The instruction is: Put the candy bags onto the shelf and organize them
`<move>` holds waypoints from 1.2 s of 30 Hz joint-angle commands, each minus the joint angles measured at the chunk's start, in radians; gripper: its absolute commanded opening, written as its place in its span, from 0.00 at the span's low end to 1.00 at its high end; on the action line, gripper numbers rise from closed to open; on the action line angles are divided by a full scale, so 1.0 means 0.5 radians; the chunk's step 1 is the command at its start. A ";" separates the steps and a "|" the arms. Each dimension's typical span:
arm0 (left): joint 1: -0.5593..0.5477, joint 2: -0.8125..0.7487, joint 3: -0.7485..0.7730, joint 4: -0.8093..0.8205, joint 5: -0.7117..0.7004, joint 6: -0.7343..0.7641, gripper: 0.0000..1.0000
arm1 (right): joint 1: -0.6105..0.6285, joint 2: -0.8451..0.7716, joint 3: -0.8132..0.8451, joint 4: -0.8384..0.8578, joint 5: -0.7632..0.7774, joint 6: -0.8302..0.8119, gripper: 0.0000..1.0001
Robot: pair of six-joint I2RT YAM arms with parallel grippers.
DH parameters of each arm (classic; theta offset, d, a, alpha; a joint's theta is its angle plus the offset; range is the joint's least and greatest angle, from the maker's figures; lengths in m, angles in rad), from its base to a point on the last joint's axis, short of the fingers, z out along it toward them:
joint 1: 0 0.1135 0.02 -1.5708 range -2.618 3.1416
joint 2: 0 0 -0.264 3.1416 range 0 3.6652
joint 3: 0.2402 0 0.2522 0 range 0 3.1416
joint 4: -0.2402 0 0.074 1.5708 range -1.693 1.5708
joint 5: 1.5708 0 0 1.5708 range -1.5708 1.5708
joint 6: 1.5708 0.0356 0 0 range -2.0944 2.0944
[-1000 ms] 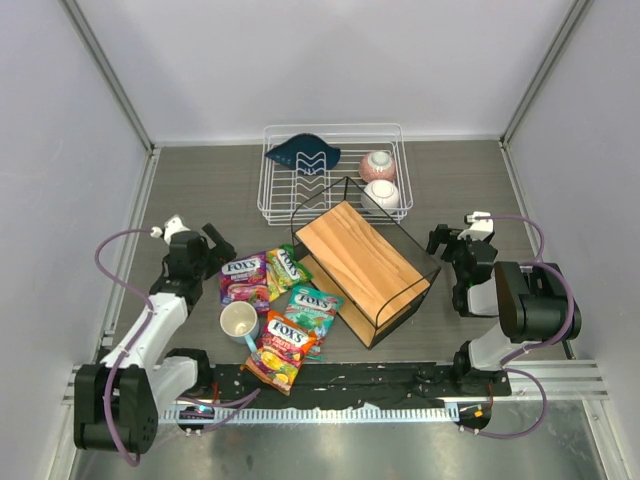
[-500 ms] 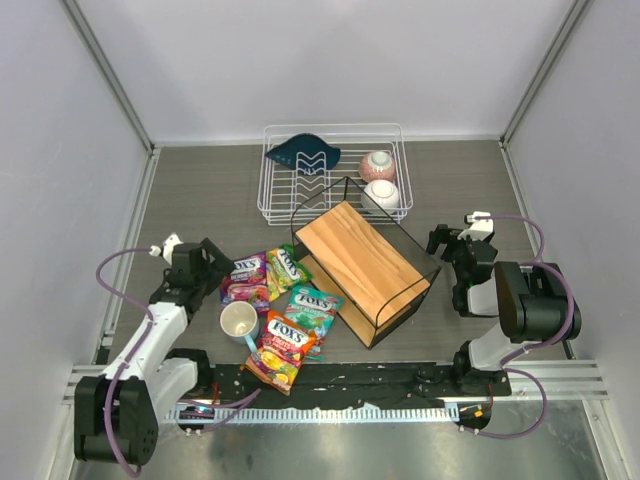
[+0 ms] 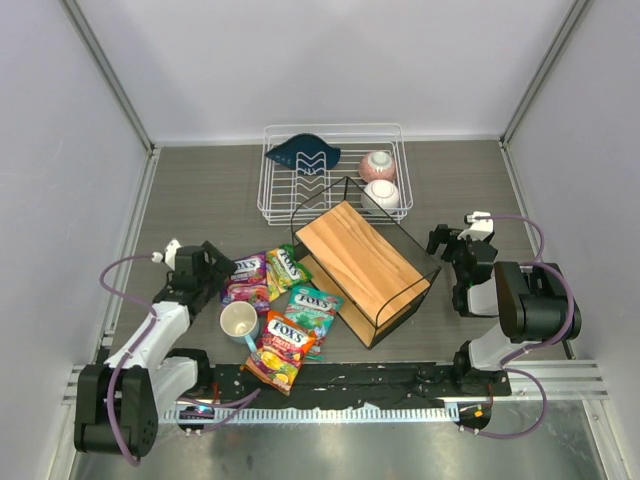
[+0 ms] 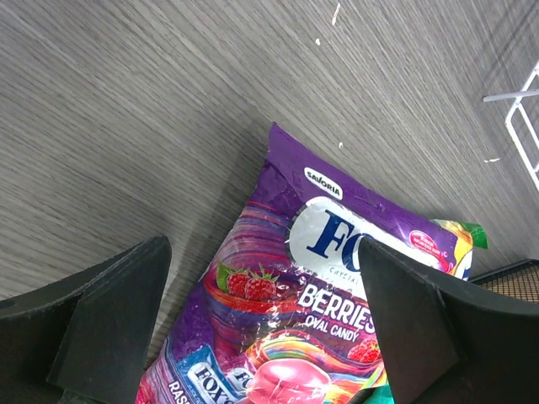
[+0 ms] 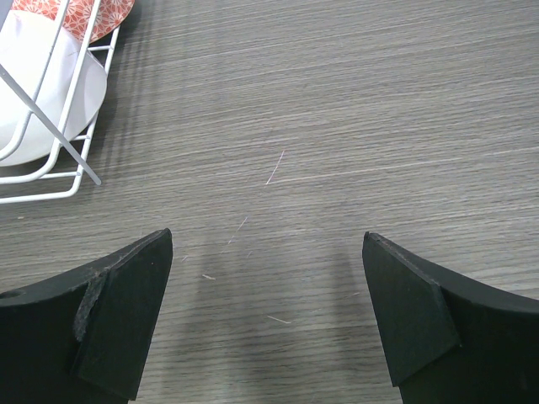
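Four FOX'S candy bags lie left of the shelf: the purple bag [image 3: 246, 281], the green bag [image 3: 288, 266], the teal bag [image 3: 313, 308] and the orange-red/yellow bag [image 3: 280, 350]. The shelf [image 3: 360, 258] is a black wire frame with a tan board, and nothing lies on it. My left gripper [image 3: 222, 270] is open at the purple bag's left edge. In the left wrist view my left gripper [image 4: 263, 252] straddles the purple bag [image 4: 312, 286] without closing on it. My right gripper [image 3: 437, 241] is open and empty right of the shelf, over bare table in its wrist view [image 5: 265, 244].
A mug [image 3: 238, 320] stands between the purple and orange-red bags. A white wire dish rack [image 3: 272, 200] behind the shelf holds a blue item [image 3: 303, 153] and two bowls [image 3: 377, 165]. The rack's corner [image 5: 50, 172] shows in the right wrist view.
My left gripper has moved nearer and lower, up to the purple bag, still open. The right arm and the bags have not moved.
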 commanded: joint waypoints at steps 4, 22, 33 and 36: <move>-0.001 0.010 -0.029 0.124 0.019 -0.043 1.00 | 0.011 -0.047 0.040 0.082 0.005 -0.037 1.00; -0.001 0.071 -0.106 0.314 0.083 -0.080 0.75 | 0.011 -0.047 0.040 0.082 0.005 -0.037 1.00; 0.002 -0.048 -0.103 0.253 0.053 -0.059 0.23 | 0.011 -0.047 0.040 0.082 0.005 -0.037 1.00; 0.002 -0.076 -0.094 0.219 0.034 -0.052 0.08 | 0.011 -0.047 0.040 0.082 0.005 -0.037 1.00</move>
